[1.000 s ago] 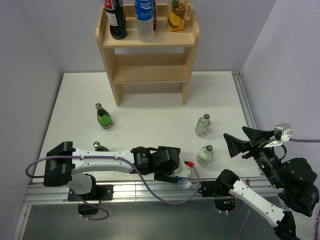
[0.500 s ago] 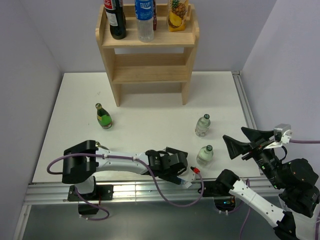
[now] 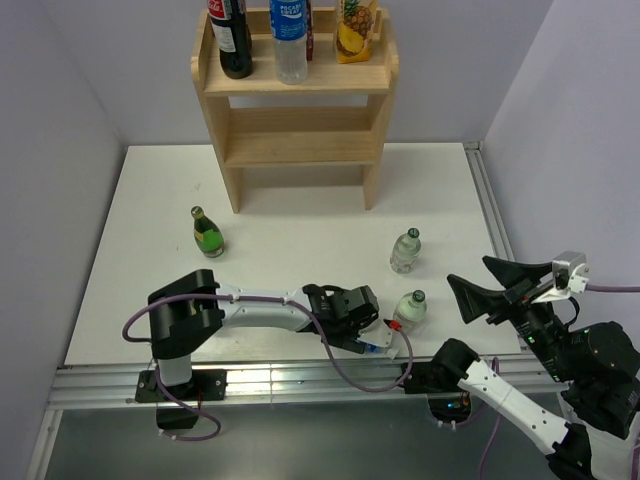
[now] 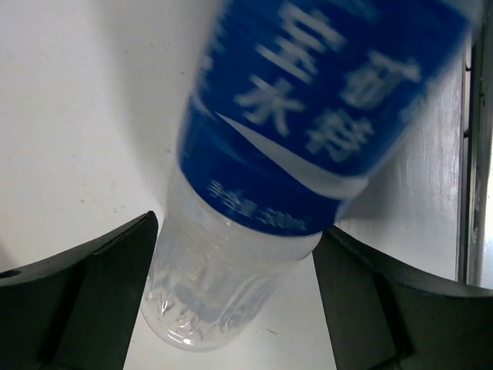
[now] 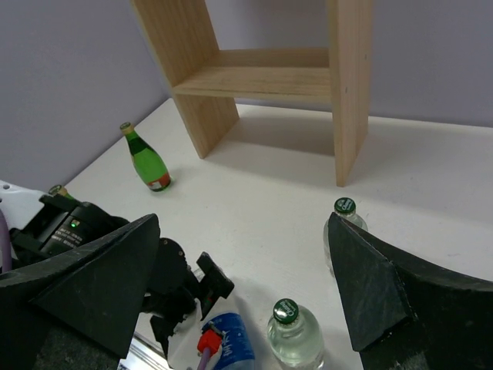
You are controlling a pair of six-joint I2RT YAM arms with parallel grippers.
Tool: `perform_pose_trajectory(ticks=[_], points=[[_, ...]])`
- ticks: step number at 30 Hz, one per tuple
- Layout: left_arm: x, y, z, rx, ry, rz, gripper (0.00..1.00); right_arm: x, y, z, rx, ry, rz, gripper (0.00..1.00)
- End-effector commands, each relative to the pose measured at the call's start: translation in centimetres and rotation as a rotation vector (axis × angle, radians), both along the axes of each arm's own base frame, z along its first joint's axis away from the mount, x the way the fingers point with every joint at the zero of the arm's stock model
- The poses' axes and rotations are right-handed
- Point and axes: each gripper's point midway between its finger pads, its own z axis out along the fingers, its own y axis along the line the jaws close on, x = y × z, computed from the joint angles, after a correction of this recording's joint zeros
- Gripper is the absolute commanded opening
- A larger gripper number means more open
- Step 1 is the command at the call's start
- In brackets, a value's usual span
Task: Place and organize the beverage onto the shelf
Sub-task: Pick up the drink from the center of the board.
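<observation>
Starting at the near edge: the left end effector [image 3: 372, 337] is just starting to close round a blue-labelled water bottle [image 4: 308, 116], with its fingers [image 4: 100, 293] still wide open on both sides just below the label. The bottle's long axis is tilted, clear base toward the counter [image 3: 300, 230] and label end leaning up past the camera. The right end effector [image 3: 468, 270] hangs just off to the right, spread wide, with nothing in it. A green-capped clear bottle [image 3: 410, 310] stands just beside the left tip, with a second one [image 3: 405, 250] behind it. A green glass bottle [image 3: 207, 232] sits off to the left. The shelf [image 3: 300, 150] is well apart at the far side, ahead and a bit left of the blue-labelled bottle. So I'd guess it's a long reach, and the left arm's job.
</observation>
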Motion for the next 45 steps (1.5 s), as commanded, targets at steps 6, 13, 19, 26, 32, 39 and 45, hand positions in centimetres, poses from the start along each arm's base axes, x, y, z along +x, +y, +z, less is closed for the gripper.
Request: perform_pose_trajectory(ticks=[6,13,19,26,32,39,45], points=[[-1.8,1.2,-0.5,0.033,0.161,0.030,0.74,-1.4,-1.3,1.6,0.052,-0.049,0.005,0.96],[-2.4,2.5,-1.3,0.063,0.190,0.076,0.46,-1.9,-1.9,2.0,0.072,-0.070,0.001,0.96],[-2.6,4.3,-2.3,0.121,0.125,0.147,0.23,-1.7,-1.6,2.1,0.069,-0.068,0.004,0.96],[-2.8,6.9,-0.7,0.094,0.121,0.277,0.00,-0.7,-1.2,1.8,0.061,-0.042,-0.019,0.96],[-2.1,7.9,3.0,-0.089,0.122,0.409,0.00,0.0,-1.6,2.2,0.093,-0.029,-0.068,0.96],[1.2,7.5,10.4,-0.401,0.056,0.543,0.00,1.7,-1.3,2.0,0.106,0.029,-0.136,0.95],[6.2,7.3,18.2,-0.676,0.024,0.707,0.00,3.9,1.0,1.5,0.079,0.099,-0.134,0.95]])
